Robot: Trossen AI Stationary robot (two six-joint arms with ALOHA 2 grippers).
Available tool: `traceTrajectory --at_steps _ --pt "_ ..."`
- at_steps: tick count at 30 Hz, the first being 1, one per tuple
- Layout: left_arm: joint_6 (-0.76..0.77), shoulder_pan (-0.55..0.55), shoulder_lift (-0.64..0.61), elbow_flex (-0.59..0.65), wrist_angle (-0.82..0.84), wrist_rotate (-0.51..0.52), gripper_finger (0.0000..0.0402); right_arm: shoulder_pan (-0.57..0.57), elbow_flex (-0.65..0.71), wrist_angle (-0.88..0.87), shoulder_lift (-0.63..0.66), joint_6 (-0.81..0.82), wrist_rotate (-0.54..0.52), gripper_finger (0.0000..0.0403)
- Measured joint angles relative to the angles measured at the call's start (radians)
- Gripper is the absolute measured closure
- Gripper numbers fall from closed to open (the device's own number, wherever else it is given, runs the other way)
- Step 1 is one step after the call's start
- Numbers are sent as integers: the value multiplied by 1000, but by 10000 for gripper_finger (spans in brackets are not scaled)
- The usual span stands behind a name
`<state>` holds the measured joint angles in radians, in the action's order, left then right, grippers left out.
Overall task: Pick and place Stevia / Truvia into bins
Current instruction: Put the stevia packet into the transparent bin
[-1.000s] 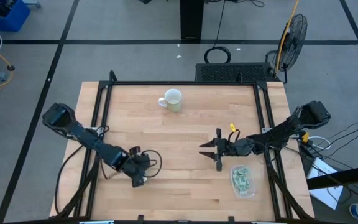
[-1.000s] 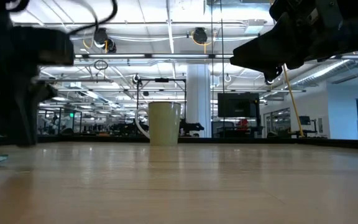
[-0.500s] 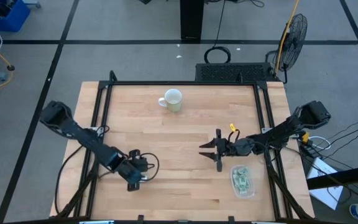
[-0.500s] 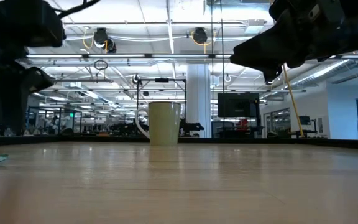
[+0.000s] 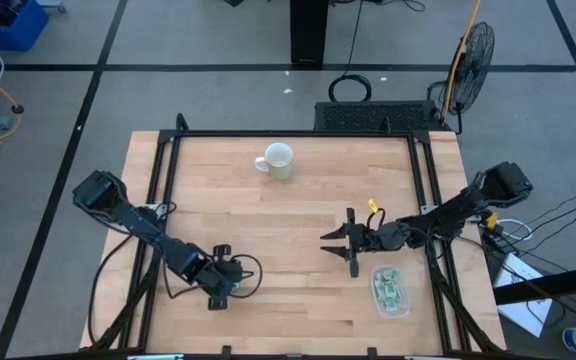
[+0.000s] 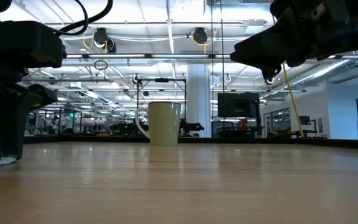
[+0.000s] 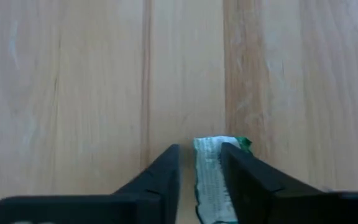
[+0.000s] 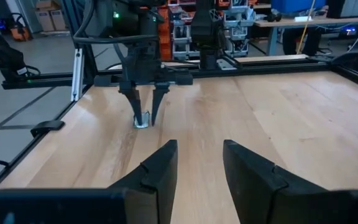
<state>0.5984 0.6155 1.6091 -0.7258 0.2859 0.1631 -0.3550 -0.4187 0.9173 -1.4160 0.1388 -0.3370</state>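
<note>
left wrist view, packet (image 7: 211,180) between left tool (image 7: 199,163) fingers

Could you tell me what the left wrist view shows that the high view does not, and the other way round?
Only the left wrist view shows the green-and-white Stevia packet lying flat between the left gripper's fingers, which are not fully shut on it. Only the high view shows the clear bin holding packets, the white mug and the right gripper, open, beside the bin. Both show the wooden table and the left gripper.

packet (image 7: 211,180) near end cut off, between left claw (image 7: 199,177) fingers
</note>
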Motion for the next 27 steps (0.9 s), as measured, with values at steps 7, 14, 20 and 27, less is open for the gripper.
traceTrajectory --at_steps 7,14,20,27 --pt "-48 -26 -18 3 1 23 387 11 0 -1 0 -12 -1 282" --pt "-101 -115 -78 2 -37 64 379 41 0 -1 0 -12 -1 282" --pt "-244 -234 -129 2 -222 75 393 60 0 -3 -19 4 -1 280" --pt "-450 -357 -120 -60 -357 77 381 79 -30 123 -124 63 1 261"
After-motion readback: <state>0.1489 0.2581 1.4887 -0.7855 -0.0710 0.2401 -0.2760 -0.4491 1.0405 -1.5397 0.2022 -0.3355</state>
